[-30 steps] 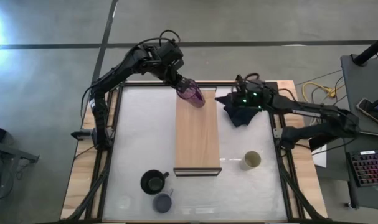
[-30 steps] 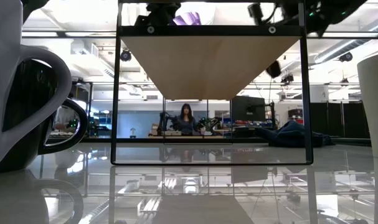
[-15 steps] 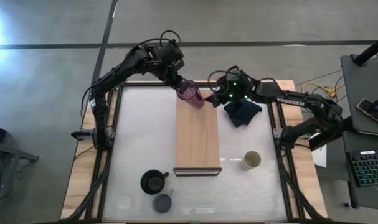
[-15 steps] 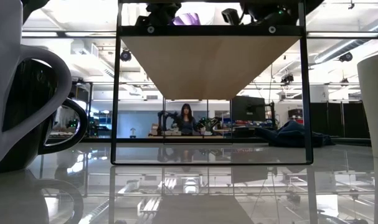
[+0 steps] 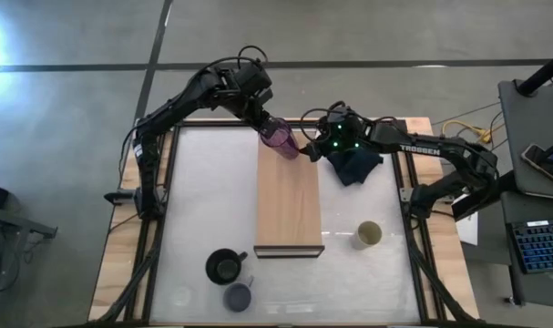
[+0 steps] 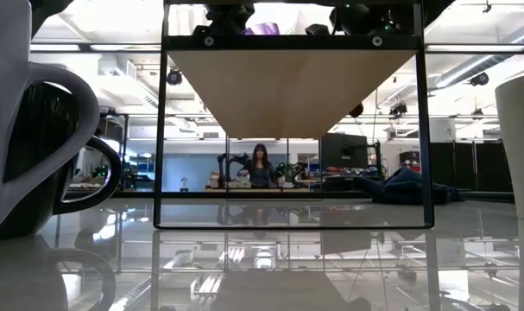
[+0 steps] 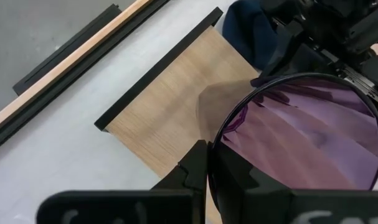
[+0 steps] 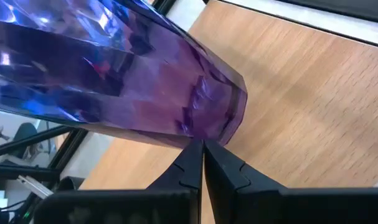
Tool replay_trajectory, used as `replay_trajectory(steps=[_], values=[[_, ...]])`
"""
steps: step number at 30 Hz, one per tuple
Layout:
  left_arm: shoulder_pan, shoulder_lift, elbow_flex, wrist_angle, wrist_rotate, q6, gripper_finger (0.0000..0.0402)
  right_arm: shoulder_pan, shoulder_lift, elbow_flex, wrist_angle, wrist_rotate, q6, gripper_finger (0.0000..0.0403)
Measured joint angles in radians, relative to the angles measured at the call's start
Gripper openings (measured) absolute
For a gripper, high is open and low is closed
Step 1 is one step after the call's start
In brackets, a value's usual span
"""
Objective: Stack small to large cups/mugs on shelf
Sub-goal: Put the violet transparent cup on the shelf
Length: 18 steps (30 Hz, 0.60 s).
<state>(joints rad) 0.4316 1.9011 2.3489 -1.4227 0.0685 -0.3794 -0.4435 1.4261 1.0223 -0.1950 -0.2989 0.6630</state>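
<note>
The translucent purple tumbler is tilted over the far end of the light-wood shelf board, its mouth toward my left arm. My left gripper is shut on it. My right gripper is shut, its tips at the tumbler's wall near the base. The beige cup stands on the table right of the board. The black mug and the lavender-blue mug stand near the front left. My left gripper holds the tumbler by its rim, one finger outside the wall and one inside. It comes slanting down from the far left. The tumbler is tilted, base toward the board; whether the base rests on the board I cannot tell. My right gripper's shut fingertips are at the tumbler's underside near its base, coming from the right. I cannot tell whether they touch it.
A dark navy cloth lies crumpled on the table at the far right, beside the board. The black table frame runs along the edges. In the low view the black mug and the beige cup stand close to the camera.
My right gripper has gone from above the navy cloth toward the table's left, up to the tumbler. The cloth has stayed where it lay. My left gripper and the tumbler have kept almost still over the board's far end.
</note>
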Motion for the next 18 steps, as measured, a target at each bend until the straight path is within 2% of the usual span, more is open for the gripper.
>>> replay_trajectory(steps=[8, 18], values=[[-0.004, 0.009, 0.0, 0.008, 0.001, 0.019, 0.0005, 0.0, -0.003, -0.005, 0.022, 0.001, 0.001, 0.0009], [-0.007, 0.012, 0.0, 0.056, 0.004, 0.019, 0.0075, 0.0, -0.002, -0.018, 0.022, 0.003, 0.001, 0.0008]])
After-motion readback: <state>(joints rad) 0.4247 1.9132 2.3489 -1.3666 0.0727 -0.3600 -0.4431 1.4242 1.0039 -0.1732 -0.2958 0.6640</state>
